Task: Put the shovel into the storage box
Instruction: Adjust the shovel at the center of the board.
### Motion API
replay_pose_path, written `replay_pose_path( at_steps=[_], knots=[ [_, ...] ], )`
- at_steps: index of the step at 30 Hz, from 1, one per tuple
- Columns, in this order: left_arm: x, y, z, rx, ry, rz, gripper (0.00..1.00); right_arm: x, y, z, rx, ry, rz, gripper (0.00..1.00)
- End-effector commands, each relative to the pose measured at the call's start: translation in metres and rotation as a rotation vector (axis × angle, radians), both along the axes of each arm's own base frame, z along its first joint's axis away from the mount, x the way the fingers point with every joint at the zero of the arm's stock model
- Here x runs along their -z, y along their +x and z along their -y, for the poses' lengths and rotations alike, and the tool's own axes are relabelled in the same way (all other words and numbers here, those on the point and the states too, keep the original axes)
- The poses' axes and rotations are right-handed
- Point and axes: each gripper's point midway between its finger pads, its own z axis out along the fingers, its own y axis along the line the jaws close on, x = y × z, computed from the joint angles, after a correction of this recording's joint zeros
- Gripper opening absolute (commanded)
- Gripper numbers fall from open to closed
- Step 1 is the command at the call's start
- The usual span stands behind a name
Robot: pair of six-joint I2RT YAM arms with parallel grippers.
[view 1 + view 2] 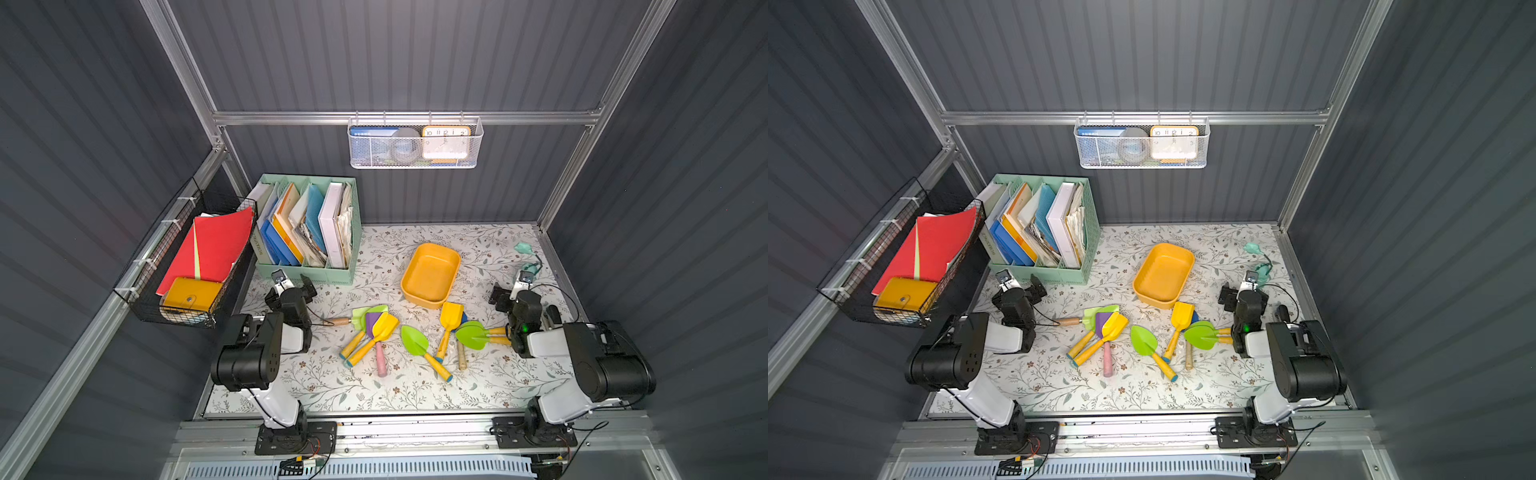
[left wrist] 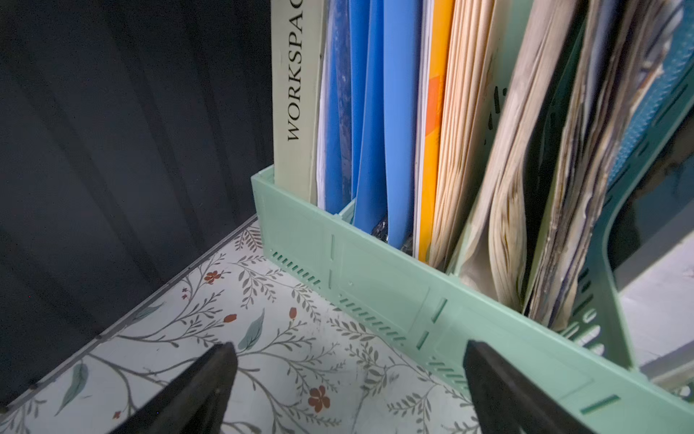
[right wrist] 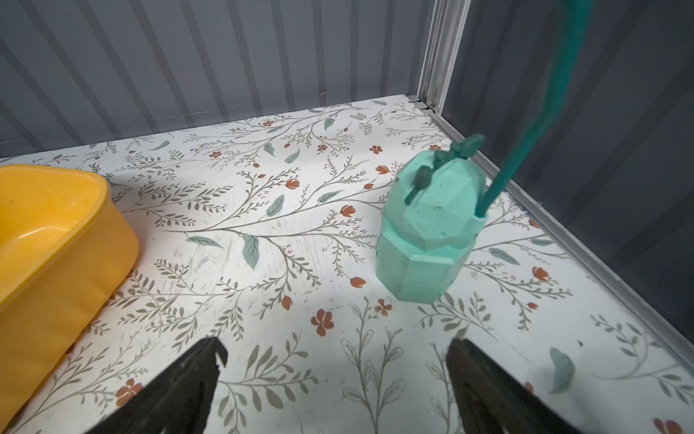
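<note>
Your left gripper (image 2: 349, 348) faces the mint-green plastic file organizer (image 2: 375, 285), and your right gripper (image 3: 335, 344) sits near the shallow yellow-orange plastic storage box (image 1: 430, 274); both are spread wide, holding nothing. The yellow plastic toy shovel (image 1: 451, 316) lies on the floral tabletop (image 1: 374, 395) just beside that box.

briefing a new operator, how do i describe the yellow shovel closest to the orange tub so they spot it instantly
Find the yellow-orange storage box in the middle of the floral table. At its near edge lies the yellow shovel, scoop toward the box. Its neighbours are green-bladed shovels; the other yellow shovel lies apart, stacked with a purple one.
</note>
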Motion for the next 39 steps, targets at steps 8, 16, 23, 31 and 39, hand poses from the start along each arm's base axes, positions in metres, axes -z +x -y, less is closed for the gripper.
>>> replay_pose_path(
  at_steps=[8,16,23,31,39],
  knots=[
    [-0.009,0.0,0.001,-0.005,-0.007,0.034,1.0,-0.007,0.004,-0.001,-0.013,0.014,0.024,0.99],
    [-0.009,0.0,0.0,-0.007,-0.007,0.033,1.0,-0.007,0.004,-0.001,-0.014,0.014,0.022,0.99],
    [-0.011,0.0,0.001,-0.004,-0.006,0.041,1.0,-0.011,0.003,0.001,0.001,0.008,0.03,0.99],
    [-0.04,0.006,-0.01,-0.085,-0.019,-0.021,1.0,-0.053,-0.008,0.001,0.019,0.064,-0.028,0.99],
    [-0.083,0.014,0.011,-0.029,-0.304,-0.065,1.0,-0.109,-0.019,-0.027,-0.087,0.268,0.033,0.99]
  ],
)
